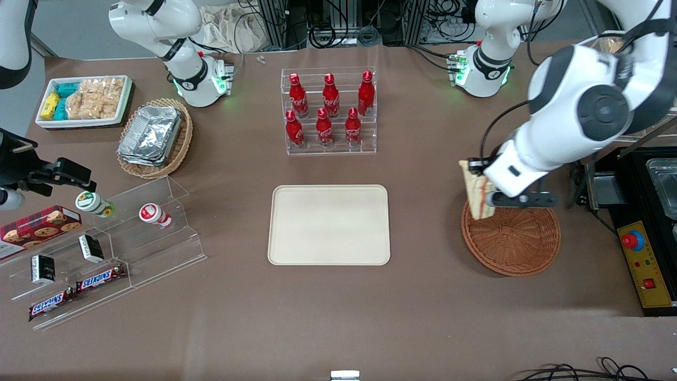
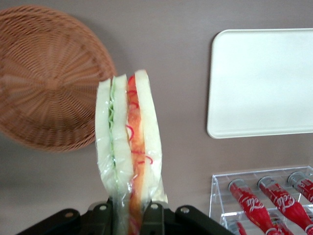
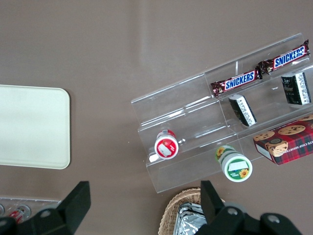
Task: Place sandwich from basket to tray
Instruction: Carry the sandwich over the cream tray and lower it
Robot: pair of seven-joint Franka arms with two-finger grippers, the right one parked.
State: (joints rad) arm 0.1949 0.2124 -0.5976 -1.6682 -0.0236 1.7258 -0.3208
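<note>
Tool [image 1: 489, 193] of the working arm, at the right of the front view: fingers [image 2: 152, 215] pressed against the wrapped sandwich [image 1: 477, 193] from both sides, holding it on edge in the air above the rim of the basket [image 1: 515, 238] nearest the tray, cut face with red and green layers toward the wrist camera. Worktop [image 1: 338, 317]: brown, spanning the whole front view. Tray [image 1: 329, 224]: cream, rectangular, rounded corners, flat on the worktop at the centre of the frame, nothing on it, well apart from the basket. Basket: round, reddish-brown wicker, at the right of the frame, nothing visible inside it. Bottle rack [image 1: 330, 111]: clear acrylic, two steps, six red bottles, upper centre of the frame, farther from the front camera than the tray. Foil containers [image 1: 151, 135]: stacked in a tan wicker basket, upper left of the frame. Snack bin [image 1: 83, 100]: white, holding packets, upper left corner. Stepped acrylic stand [image 1: 111, 248]: lower left of the frame, with two small cups, chocolate bars and small dark boxes.
</note>
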